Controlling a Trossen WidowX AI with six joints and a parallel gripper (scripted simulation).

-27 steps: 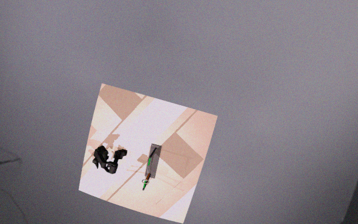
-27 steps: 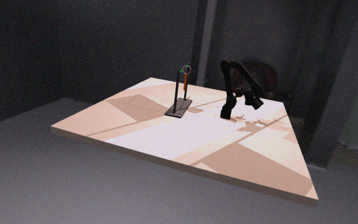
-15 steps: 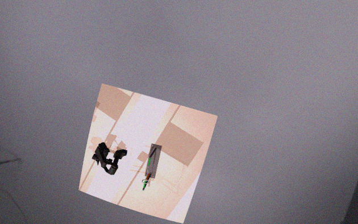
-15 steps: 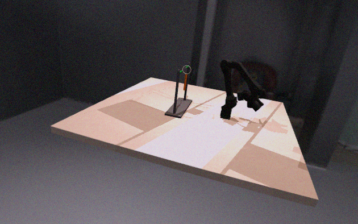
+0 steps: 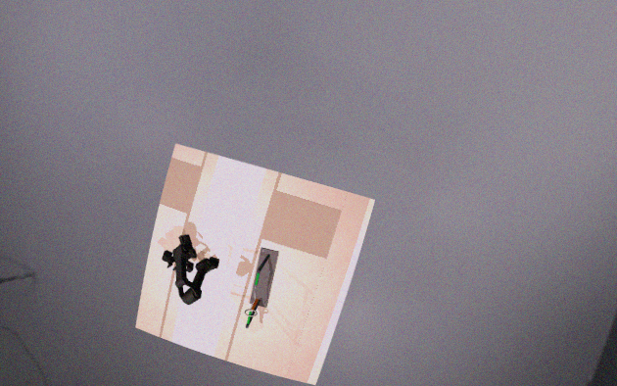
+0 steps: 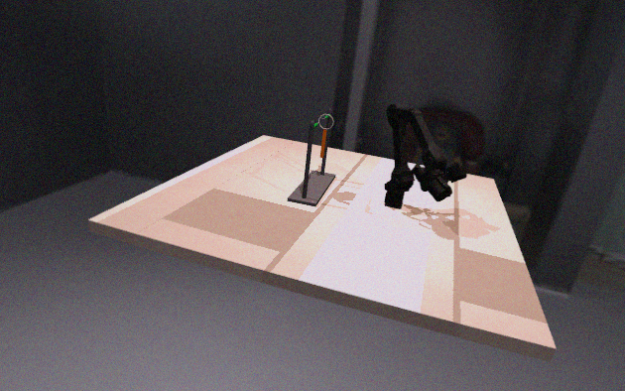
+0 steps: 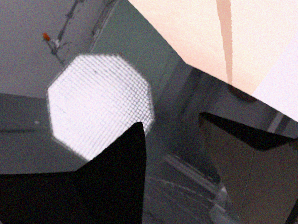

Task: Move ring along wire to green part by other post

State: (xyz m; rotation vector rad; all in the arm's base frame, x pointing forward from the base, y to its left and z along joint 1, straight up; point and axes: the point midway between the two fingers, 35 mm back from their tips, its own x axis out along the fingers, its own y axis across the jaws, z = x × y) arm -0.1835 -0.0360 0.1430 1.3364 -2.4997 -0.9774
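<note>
The ring (image 5: 254, 306) (image 6: 325, 120) hangs at the top of the wire stand, next to one post, with its orange handle (image 5: 255, 306) (image 6: 323, 143) hanging down. A short green part (image 6: 316, 124) of the wire shows beside the ring. Another green part (image 5: 257, 277) shows in the top view. The thin grey part is too fine to make out. The stand's grey base (image 5: 266, 284) (image 6: 312, 191) lies on the table (image 5: 304, 333) (image 6: 238, 218). My gripper (image 5: 210, 265) (image 6: 438, 188) (image 7: 170, 124) is open and empty, on the folded arm well to the side of the stand.
The black arm (image 5: 186, 274) (image 6: 402, 164) stands on the pale strip of the table. Two dark posts (image 6: 308, 164) rise from the base. The table edge and grey floor (image 7: 40, 3) show in the wrist view.
</note>
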